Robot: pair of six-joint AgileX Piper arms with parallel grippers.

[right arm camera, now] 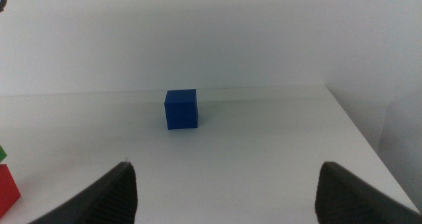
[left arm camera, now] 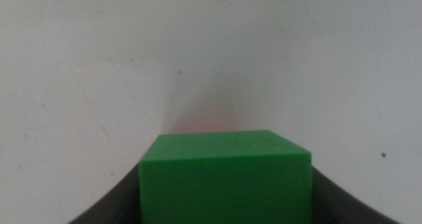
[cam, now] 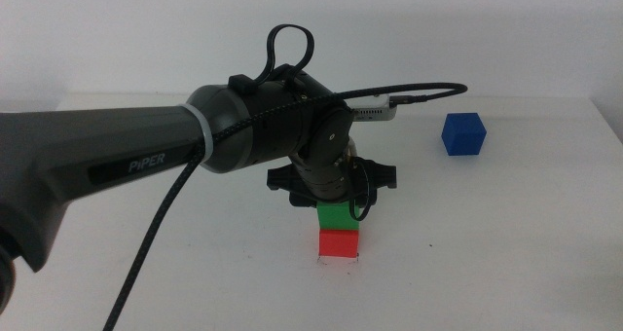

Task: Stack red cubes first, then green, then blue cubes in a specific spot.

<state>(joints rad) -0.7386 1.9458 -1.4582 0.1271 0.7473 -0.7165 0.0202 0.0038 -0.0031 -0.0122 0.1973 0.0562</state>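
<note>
A left arm reaching in across a white bench holds its left tool directly over the red cube, the landmark near the front middle of the bench. The green cube sits on top of the red cube, their faces lined up, and the left tool's dark jaws stand on either side of the green cube; the left wrist view shows the green cube filling the gap between the jaws, clamped with no space visible at either flank, and a faint red glow on the bench just beyond it. The red cube rests flat on the bench, with tiny dark ticks just visible at its lower corners. The blue cube lies alone, well apart from the red cube, farther back and toward the right side. The right tool is held well above the bench, jaws spread wide and holding nothing, facing the blue cube across bare bench, with a sliver of the red cube at the edge of its wrist view.
</note>
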